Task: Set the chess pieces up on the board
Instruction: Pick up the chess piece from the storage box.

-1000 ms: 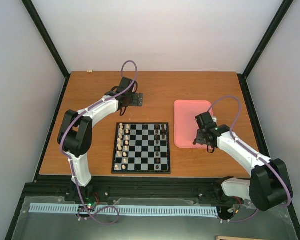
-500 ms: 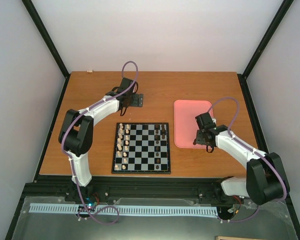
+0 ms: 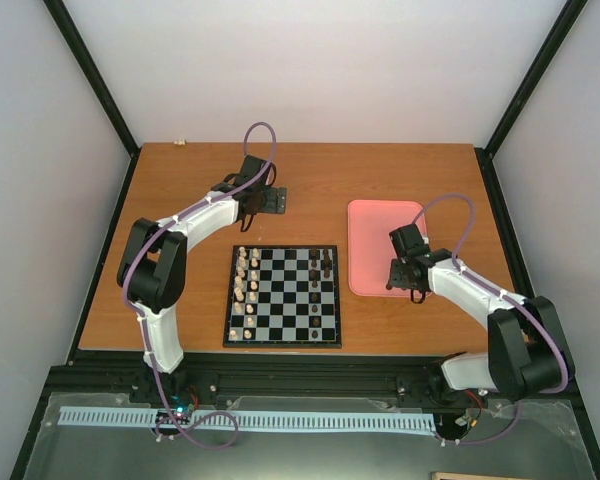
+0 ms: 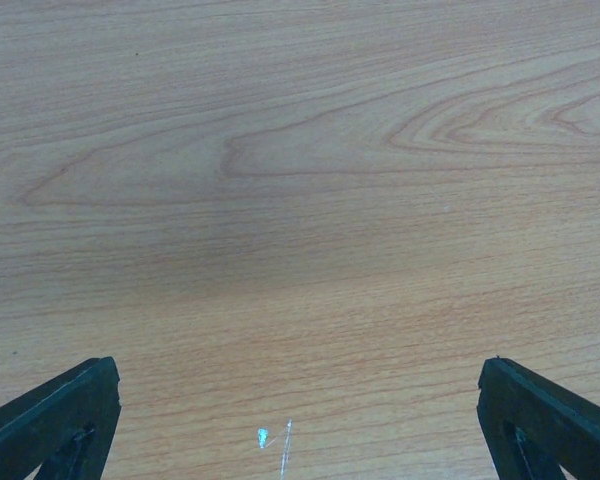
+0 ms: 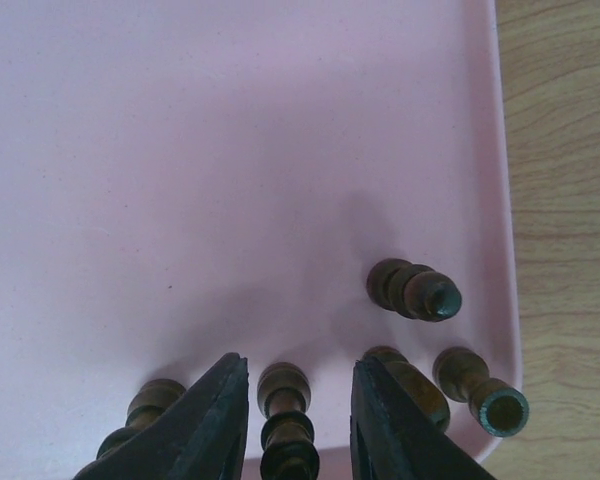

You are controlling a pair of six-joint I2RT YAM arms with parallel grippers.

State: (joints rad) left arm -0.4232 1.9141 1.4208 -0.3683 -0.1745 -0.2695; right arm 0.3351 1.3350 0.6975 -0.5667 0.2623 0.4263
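Right wrist view, right gripper (image 5: pixel 298 366) jaws narrowly apart, dark chess piece (image 5: pixel 285 402) between them, untouched, on pink tray (image 5: pixel 180 150).

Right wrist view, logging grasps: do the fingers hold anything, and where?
Nothing held yet: the right fingers straddle a dark chess piece on the pink tray, gaps both sides.

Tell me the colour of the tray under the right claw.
The tray is plain pale pink, shown best in the right wrist view.
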